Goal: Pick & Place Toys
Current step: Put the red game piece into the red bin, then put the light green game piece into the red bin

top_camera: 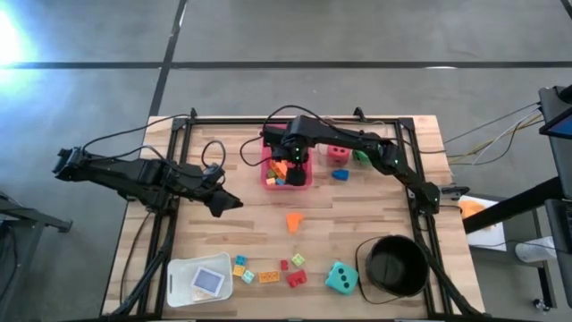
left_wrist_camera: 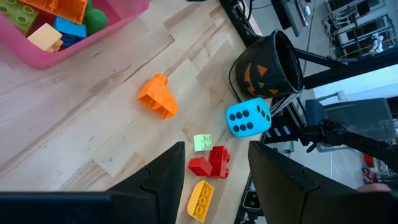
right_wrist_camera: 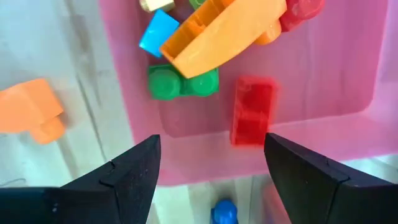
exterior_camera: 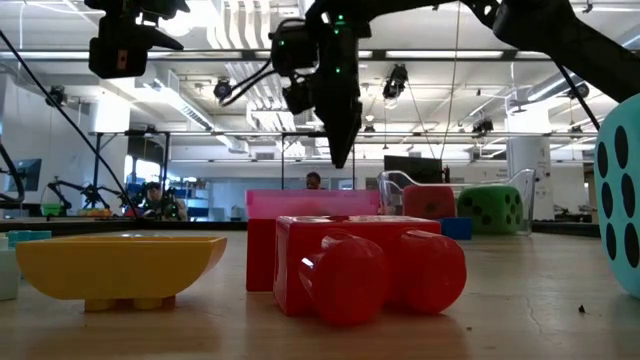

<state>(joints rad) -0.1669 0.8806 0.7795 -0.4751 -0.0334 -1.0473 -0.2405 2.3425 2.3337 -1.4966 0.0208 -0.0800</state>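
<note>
The right gripper (top_camera: 298, 159) hangs over the pink tray (top_camera: 305, 182) at about twelve o'clock on the table, its fingers spread apart and empty; beneath it a red brick (right_wrist_camera: 252, 112) lies in the tray beside a green brick (right_wrist_camera: 180, 82) and a large orange brick (right_wrist_camera: 221, 31). The left gripper (top_camera: 234, 204) waits at nine o'clock, fingers apart, empty. An orange brick (top_camera: 294, 220) sits at the table's centre, the teal die (top_camera: 340, 278) at five o'clock beside the black bucket (top_camera: 393, 266).

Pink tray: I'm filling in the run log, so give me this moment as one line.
right gripper: open, over pink tray | red brick: in tray | left gripper: open, waiting left of orange brick
</note>
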